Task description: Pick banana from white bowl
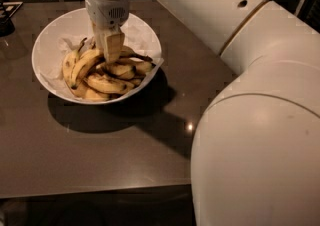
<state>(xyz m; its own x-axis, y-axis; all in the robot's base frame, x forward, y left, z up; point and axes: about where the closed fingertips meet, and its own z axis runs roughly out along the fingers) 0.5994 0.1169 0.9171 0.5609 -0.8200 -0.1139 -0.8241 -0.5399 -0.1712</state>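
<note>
The white bowl [50,40] stands on the dark table at the back left, lined with crumpled white paper. It holds several speckled yellow bananas. A long curved banana [80,66] with a dark stem pointing up lies at the left of the pile. My gripper [111,54] points straight down into the bowl, its tip among the bananas just right of that curved banana. It hides the fruit under it, and I cannot tell whether it grips any.
The brown table [100,150] reaches to a front edge near the bottom. My large white arm [260,120] fills the right side and hides the table there. Dark objects [6,20] sit at the far left edge.
</note>
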